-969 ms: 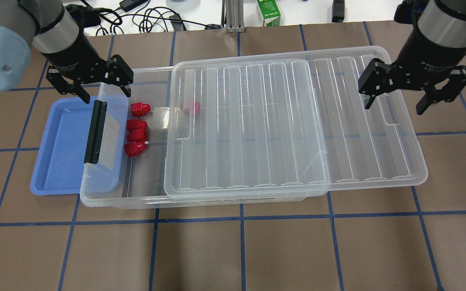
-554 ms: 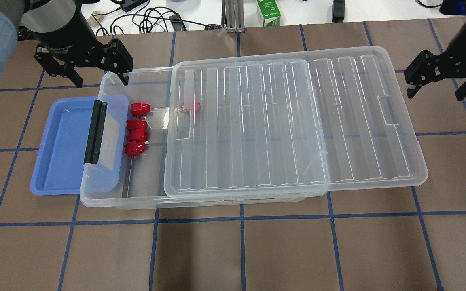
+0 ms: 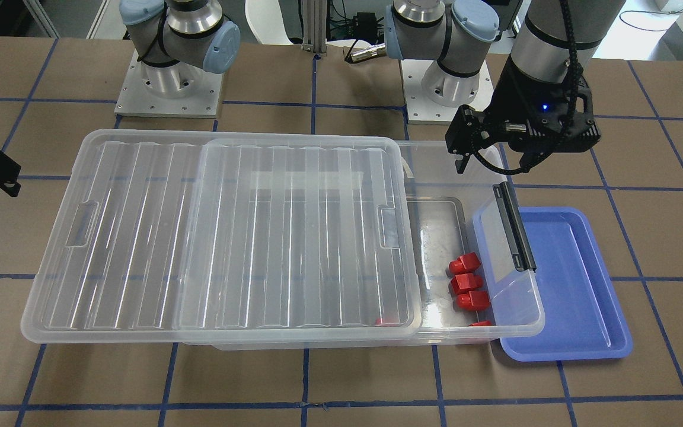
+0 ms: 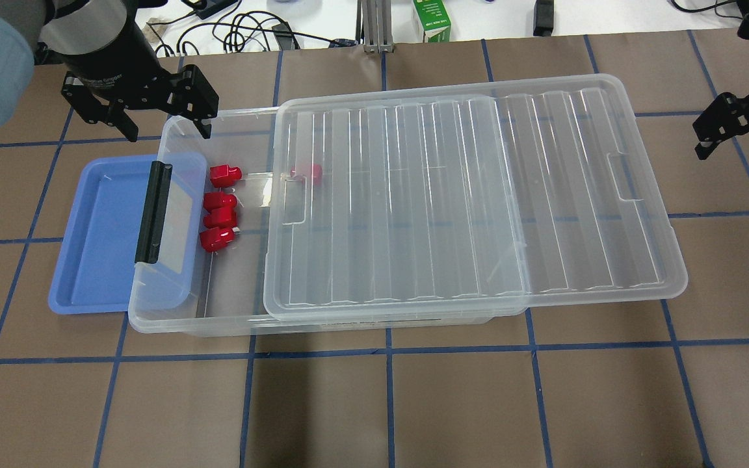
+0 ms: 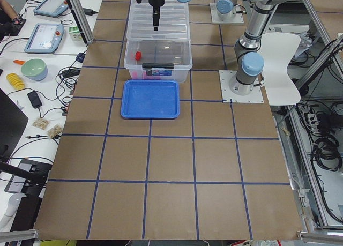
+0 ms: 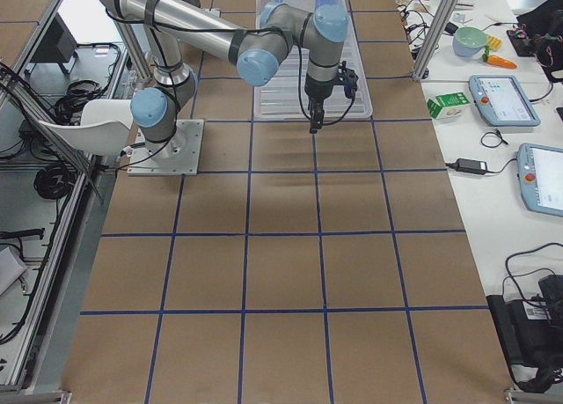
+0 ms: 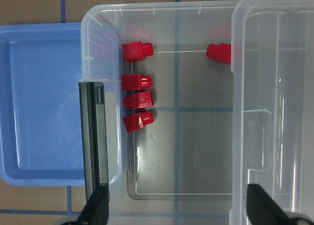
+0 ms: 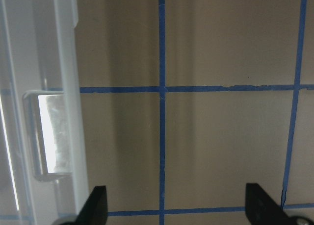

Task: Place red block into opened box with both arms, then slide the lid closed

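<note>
Several red blocks (image 4: 218, 208) lie on the floor of the clear box (image 4: 218, 320) near its left end, and one more red block (image 4: 309, 173) sits half under the lid's edge. The ribbed lid (image 4: 478, 195) is slid right, so the box's left part is uncovered and the lid overhangs its right end. My left gripper (image 4: 161, 123) hangs open above the box's uncovered left part, empty; its wrist view looks down on the blocks (image 7: 137, 81). Beyond the lid's right end, my right gripper (image 4: 737, 136) is open and empty over bare table, with the lid's notch (image 8: 49, 137) beside it.
A blue tray (image 4: 101, 234) lies at the box's left end, partly under it. A black bar (image 4: 153, 211) runs along the box's left short side. Cables and a green carton (image 4: 432, 19) sit past the table's far edge. Both arm bases (image 3: 169, 89) stand on the box's near side.
My right gripper has moved right, off the lid's end and out over the table. My left gripper has risen a little. The blocks, box and lid have not moved.
</note>
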